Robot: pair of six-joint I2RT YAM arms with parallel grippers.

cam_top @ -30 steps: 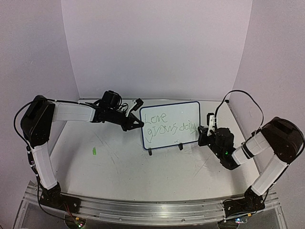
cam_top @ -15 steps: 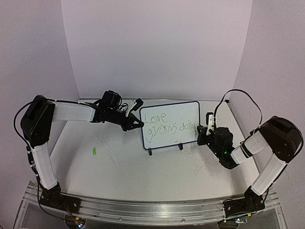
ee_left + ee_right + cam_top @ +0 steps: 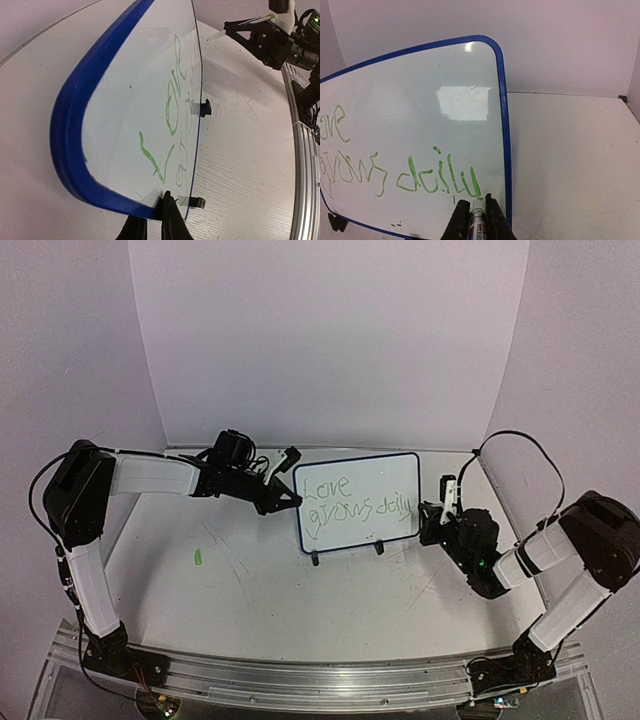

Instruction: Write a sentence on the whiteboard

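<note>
White table [image 3: 250, 590], whiteboard [image 3: 385, 478] edge seemingly pinched by left gripper [image 3: 156, 220], right gripper [image 3: 475, 206] clamping marker [image 3: 478, 225] beside sentence [image 3: 350, 506]

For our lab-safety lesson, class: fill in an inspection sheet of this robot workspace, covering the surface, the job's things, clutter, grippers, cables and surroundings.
Surface: white table, scuffed with dark marks.
Job's things: whiteboard upright on two black feet; green sentence reads "Love grows daily".
Clutter: one small green scrap on the table, left of the board.
Grippers: left gripper shut on the whiteboard's left rim; right gripper shut on a marker by the board's right edge.
Cables: black cable loops above the right arm; loose wiring at the left wrist.
Surroundings: plain pale walls; metal rail along the near edge.
</note>
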